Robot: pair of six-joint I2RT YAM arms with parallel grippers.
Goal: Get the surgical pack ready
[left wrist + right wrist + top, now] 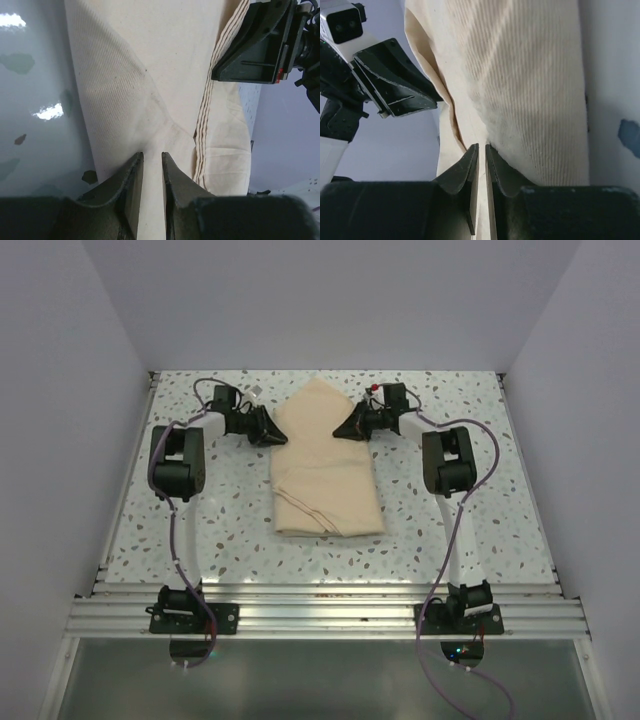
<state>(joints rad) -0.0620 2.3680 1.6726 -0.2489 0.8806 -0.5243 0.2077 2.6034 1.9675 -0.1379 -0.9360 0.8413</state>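
The right jaws are pressed almost together with a thin fold of the cloth (530, 75) nipped between them, and the left jaws stand a shade wider, also with cloth filling the gap, so I judge both are pinching it, the left perhaps less firmly. Each grip sits at a side edge of the cloth's far end, the left arm (180, 460) reaching in from the left and the right arm (450, 460) from the right. Between them the cloth narrows to a point, while its near end lies square and layered; the whole bundle rests lengthwise in the middle of the desk (480, 530). A stitched hem (202, 125) runs near the left grip. No tray, instruments, strips or gauze show, and whether any lie inside the folds cannot be told. The step in hand looks like drawing the gripped edge toward the far end. To do it well, both arms should lift only a little, together and at one height, so the edge between them is taut but not stretched; carry it toward the far end at one pace so the crease falls straight; avoid dragging the lower layers or shifting the bundle; and let go only once the edge lies flat. The left pinch may slip first, so firm it before lifting
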